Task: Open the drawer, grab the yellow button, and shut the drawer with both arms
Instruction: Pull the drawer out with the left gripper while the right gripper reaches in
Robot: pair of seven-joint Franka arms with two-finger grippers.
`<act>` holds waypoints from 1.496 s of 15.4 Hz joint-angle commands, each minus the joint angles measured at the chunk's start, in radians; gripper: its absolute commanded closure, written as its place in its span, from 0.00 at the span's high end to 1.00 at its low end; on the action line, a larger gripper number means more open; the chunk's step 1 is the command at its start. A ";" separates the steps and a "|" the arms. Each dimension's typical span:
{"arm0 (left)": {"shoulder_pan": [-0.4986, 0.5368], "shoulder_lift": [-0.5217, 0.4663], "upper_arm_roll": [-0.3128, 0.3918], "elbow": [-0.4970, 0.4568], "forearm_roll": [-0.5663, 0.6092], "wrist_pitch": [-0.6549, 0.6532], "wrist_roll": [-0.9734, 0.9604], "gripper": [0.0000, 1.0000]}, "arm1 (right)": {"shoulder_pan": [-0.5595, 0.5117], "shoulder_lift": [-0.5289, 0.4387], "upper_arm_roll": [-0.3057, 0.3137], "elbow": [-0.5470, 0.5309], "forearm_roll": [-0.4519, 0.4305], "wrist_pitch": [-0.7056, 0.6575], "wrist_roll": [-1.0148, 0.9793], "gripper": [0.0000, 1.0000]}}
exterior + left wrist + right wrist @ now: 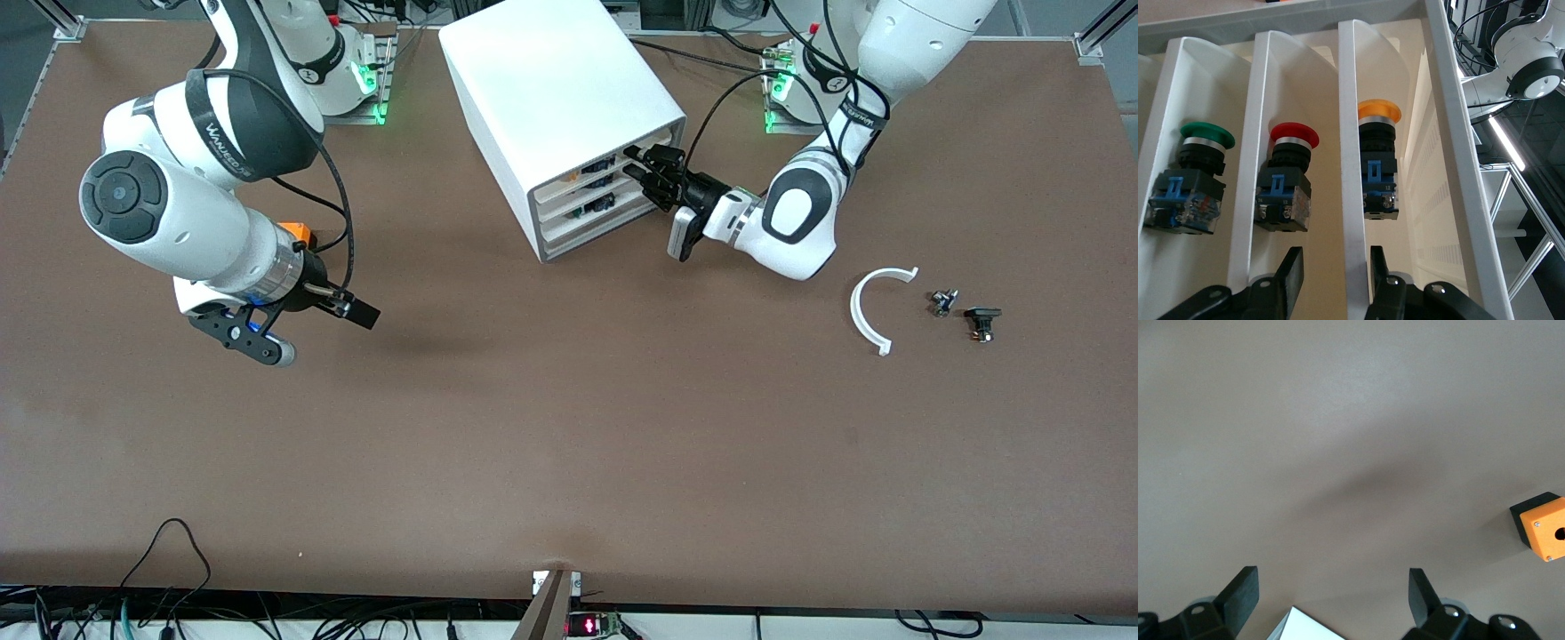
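A large white boxy cabinet [556, 107] with three stacked shallow drawers stood on the brown table [569, 444], near the robots' bases. The left gripper [642, 173], black and two-fingered, was at the front of the topmost white plastic drawer [582, 173], at its end toward the left arm. In the left wrist view the fingers [1290, 273] stood partly open, one on each side of the drawer's front edge; whether they pressed on that edge could not be told.

The three drawers held one push button each. The thumb-sized button with the round orange mushroom cap and black-and-blue body [1378, 160] lay in the topmost drawer. A red-capped button [1288, 177] lay in the drawer below and a green-capped button [1195, 177] in the one below that.

The right gripper [307, 329] hung over bare table toward the right arm's end, its fingers [1238, 593] spread wide and holding nothing. An orange cube with a hole [1541, 527] sat near it.

Toward the left arm's end lay a white curved plastic piece [871, 307], a small metallic part [942, 302] and a small black component [982, 322].
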 commanded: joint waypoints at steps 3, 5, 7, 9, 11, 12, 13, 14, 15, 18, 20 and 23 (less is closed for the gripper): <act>0.005 -0.009 -0.009 -0.026 -0.035 0.008 0.035 0.00 | 0.021 0.033 0.001 0.082 0.019 -0.012 0.089 0.99; 0.008 -0.009 -0.009 -0.025 -0.035 0.005 0.033 0.00 | 0.024 0.039 0.001 0.097 0.045 -0.008 0.134 0.99; 0.015 -0.009 -0.009 -0.023 -0.034 -0.005 0.027 0.00 | 0.027 0.045 0.001 0.107 0.054 -0.002 0.172 0.99; 0.020 -0.012 -0.007 -0.017 -0.034 -0.015 0.017 0.00 | 0.046 0.056 0.001 0.128 0.056 -0.002 0.223 0.99; 0.044 -0.012 -0.006 -0.006 -0.029 -0.028 -0.009 0.00 | 0.066 0.071 0.001 0.157 0.056 -0.003 0.282 0.99; 0.051 -0.012 -0.006 0.010 -0.020 -0.035 -0.029 0.00 | 0.076 0.080 0.001 0.169 0.056 -0.002 0.314 0.99; 0.058 -0.012 -0.003 0.023 -0.017 -0.050 -0.052 0.00 | 0.090 0.085 0.001 0.180 0.056 -0.002 0.347 0.99; 0.067 -0.010 -0.001 0.038 -0.011 -0.057 -0.068 0.00 | 0.096 0.096 0.001 0.191 0.056 -0.002 0.382 0.99; 0.081 -0.009 0.000 0.055 0.014 -0.057 -0.085 0.00 | 0.110 0.105 0.001 0.200 0.056 0.004 0.413 0.99; 0.129 0.002 0.000 0.109 0.087 -0.058 -0.135 0.00 | 0.145 0.116 0.001 0.202 0.054 0.041 0.503 0.99; 0.152 0.022 0.000 0.142 0.115 -0.064 -0.141 0.00 | 0.171 0.119 0.000 0.203 0.054 0.063 0.555 0.99; 0.176 0.068 0.002 0.195 0.149 -0.087 -0.143 0.00 | 0.211 0.119 0.000 0.205 0.052 0.104 0.635 0.99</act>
